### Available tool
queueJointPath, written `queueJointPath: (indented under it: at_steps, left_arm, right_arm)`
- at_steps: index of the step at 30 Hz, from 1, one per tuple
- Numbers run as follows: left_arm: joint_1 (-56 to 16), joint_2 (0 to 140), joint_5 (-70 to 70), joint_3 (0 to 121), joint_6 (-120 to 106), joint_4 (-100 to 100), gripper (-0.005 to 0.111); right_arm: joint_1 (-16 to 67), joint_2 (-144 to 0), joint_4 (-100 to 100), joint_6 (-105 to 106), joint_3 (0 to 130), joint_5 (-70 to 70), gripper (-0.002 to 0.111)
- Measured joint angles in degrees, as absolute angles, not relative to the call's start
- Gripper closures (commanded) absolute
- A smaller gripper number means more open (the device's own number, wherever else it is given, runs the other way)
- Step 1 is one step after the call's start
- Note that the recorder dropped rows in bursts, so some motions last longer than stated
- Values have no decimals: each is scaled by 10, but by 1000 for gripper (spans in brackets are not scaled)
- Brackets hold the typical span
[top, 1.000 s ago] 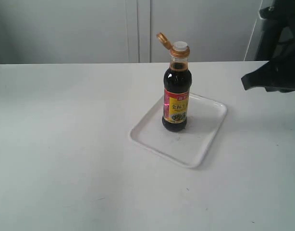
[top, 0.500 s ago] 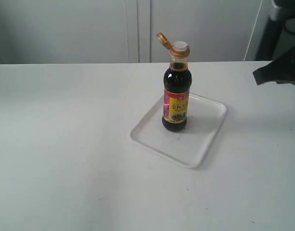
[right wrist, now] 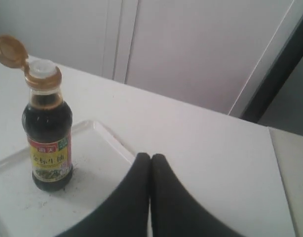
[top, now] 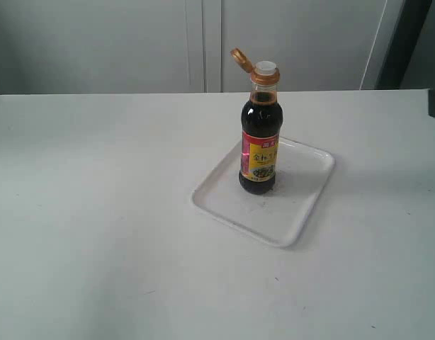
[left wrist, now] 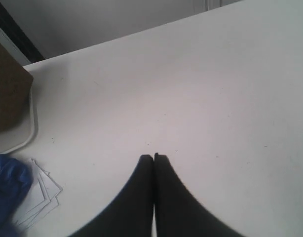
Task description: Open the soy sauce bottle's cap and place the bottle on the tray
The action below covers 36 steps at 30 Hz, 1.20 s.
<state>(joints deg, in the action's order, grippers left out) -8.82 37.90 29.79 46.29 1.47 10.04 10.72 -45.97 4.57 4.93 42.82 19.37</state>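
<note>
One bottle (right wrist: 47,123) — apart from right pincer (right wrist: 151,156)

The soy sauce bottle (right wrist: 47,129) is seen standing upright on the tray (right wrist: 94,147), well inside its rim. The cap (right wrist: 10,51) is flipped open and tilted back on its hinge, so that the white spout (right wrist: 43,67) is exposed. A yellow and red label (right wrist: 49,159) is carried low on the bottle, and dark specks are scattered on the tray around the bottle's base. The right gripper (right wrist: 150,157) is raised well above the table, apart from the bottle, its jaws pressed together with nothing between them.
</note>
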Motion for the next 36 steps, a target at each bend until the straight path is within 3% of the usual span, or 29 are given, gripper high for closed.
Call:
queueJointPath:
  at_steps: [16, 36]
  left_arm:
    - [-88, 167, 141, 273, 15, 53, 107]
    - [-88, 163, 140, 268, 14, 53, 107]
  right_arm:
    - [107, -297, 33, 11, 216, 40, 108]
    - [107, -297, 32, 11, 207, 40, 108]
